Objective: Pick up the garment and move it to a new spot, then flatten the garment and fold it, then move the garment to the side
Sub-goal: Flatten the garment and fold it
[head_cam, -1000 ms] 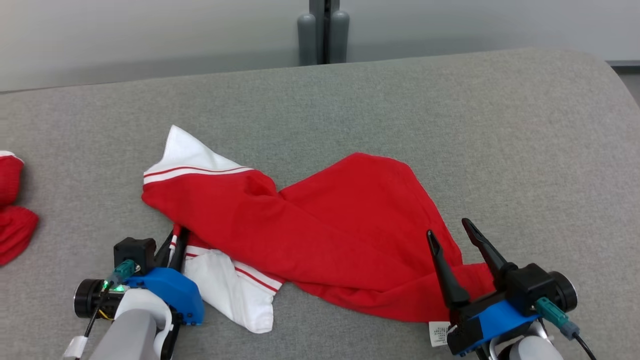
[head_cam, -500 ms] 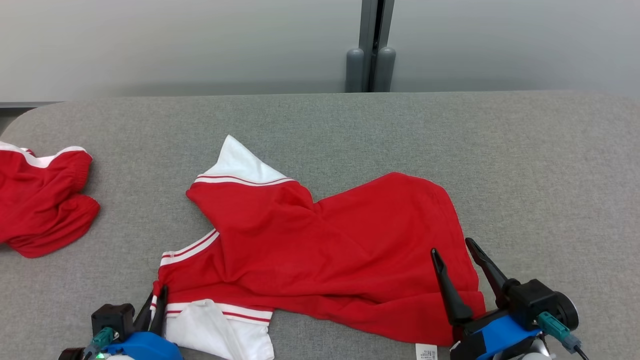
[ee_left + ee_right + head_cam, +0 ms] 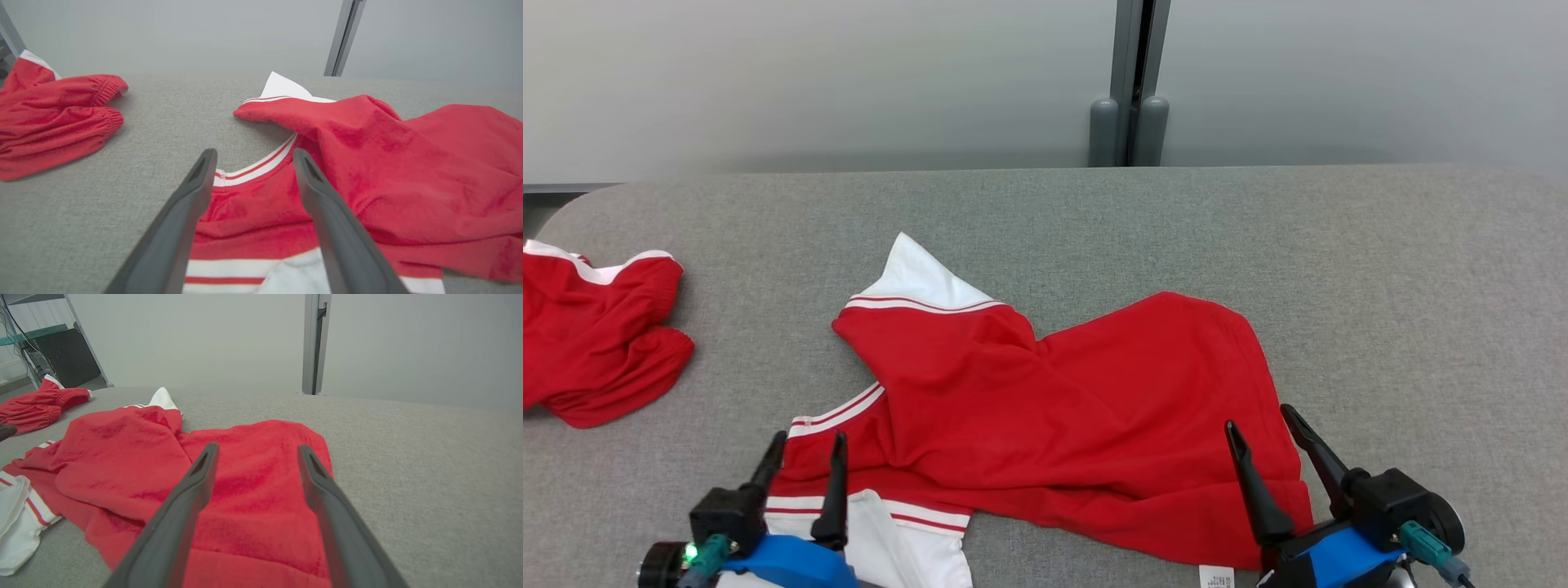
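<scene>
Across the middle of the grey fabric-topped counter [image 3: 1380,286], a red shirt [image 3: 1078,400] with white, red-striped trim, crumpled and partly doubled over itself, stretched from far left to near right in the head view. At its far left end, a white pointed flap [image 3: 915,273] flat on the counter; at its near left end, a second white panel [image 3: 907,555] edged with red stripes, close to the near edge. At the near right corner, a small white label [image 3: 1217,576] poking out from under the red hem. Left claw [image 3: 809,438] at the lower left of the head view, both dark fingers spread wide, nothing gripped between them, tips over the striped white band at the shirt's near left end; raised clear of the cloth, not touching it. From the left wrist view, equally wide, red cloth and striped band visible in the gap. Right claw [image 3: 1258,416] at the lower right, also spread wide and holding nothing, fingers pointing over the shirt's near right end, one tip above red cloth, the other near its right edge. Well apart from the shirt, at the counter's left end, a second red garment [image 3: 596,335] with gathered elastic hems and a white stripe, bunched in a heap. Behind the counter, a plain pale wall with a grey upright post [image 3: 1131,82]. Off to the left in the right wrist view, a shelf rack [image 3: 28,335] with a dark box [image 3: 67,357].
</scene>
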Tool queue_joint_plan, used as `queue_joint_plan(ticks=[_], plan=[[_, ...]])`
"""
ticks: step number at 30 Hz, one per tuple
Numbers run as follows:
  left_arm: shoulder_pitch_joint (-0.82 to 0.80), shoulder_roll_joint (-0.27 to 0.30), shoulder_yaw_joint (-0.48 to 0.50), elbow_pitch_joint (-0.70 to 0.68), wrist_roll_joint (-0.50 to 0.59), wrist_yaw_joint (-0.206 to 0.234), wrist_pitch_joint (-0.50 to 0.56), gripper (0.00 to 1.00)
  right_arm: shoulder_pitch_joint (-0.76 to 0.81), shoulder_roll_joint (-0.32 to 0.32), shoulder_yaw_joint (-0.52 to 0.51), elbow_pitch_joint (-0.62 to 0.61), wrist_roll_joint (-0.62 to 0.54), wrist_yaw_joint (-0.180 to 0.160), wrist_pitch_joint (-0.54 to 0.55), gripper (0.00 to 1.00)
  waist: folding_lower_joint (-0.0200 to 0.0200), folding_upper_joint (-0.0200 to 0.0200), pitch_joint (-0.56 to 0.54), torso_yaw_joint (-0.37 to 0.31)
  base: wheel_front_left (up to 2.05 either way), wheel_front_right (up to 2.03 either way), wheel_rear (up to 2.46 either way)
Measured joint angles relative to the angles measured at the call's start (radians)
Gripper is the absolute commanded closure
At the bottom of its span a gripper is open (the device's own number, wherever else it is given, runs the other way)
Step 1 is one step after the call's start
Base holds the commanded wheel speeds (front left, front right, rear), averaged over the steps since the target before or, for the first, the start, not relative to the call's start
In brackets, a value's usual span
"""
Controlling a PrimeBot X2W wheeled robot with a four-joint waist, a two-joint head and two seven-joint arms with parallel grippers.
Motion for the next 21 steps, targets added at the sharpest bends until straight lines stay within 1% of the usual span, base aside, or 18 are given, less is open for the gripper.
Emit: queue_joint_plan(ticks=[5,8,11,15,21], plan=[[0.023,-0.021,-0.050,-0.008,0.012,-0.001,0.000,0.00,0.009,0.000,-0.001,0.001,0.001,0.000,0.000,0.00,0.0000,0.0000,-0.005,-0.003,0.00,0.00,0.00],[0.030,-0.028,-0.099,0.017,0.007,-0.001,0.000,0.00,0.009,0.000,0.000,0.002,0.001,0.000,0.000,0.00,0.0000,0.0000,-0.006,-0.006,0.00,0.00,0.00],[0.030,-0.025,-0.121,0.049,-0.006,-0.001,0.000,0.00,0.009,0.001,0.002,0.004,0.002,0.000,0.000,0.00,0.0001,0.0000,-0.006,-0.012,0.00,0.00,0.00],[0.023,-0.015,-0.128,0.114,-0.016,-0.001,0.000,0.00,0.009,0.001,0.002,0.004,0.003,0.000,0.000,0.00,0.0001,0.0000,-0.001,-0.022,0.00,0.00,0.00],[-0.001,-0.013,-0.119,0.164,-0.015,-0.001,0.000,0.00,0.006,0.000,-0.001,0.002,0.003,0.000,0.000,0.00,0.0002,0.0000,0.013,-0.028,0.00,0.00,0.00]])
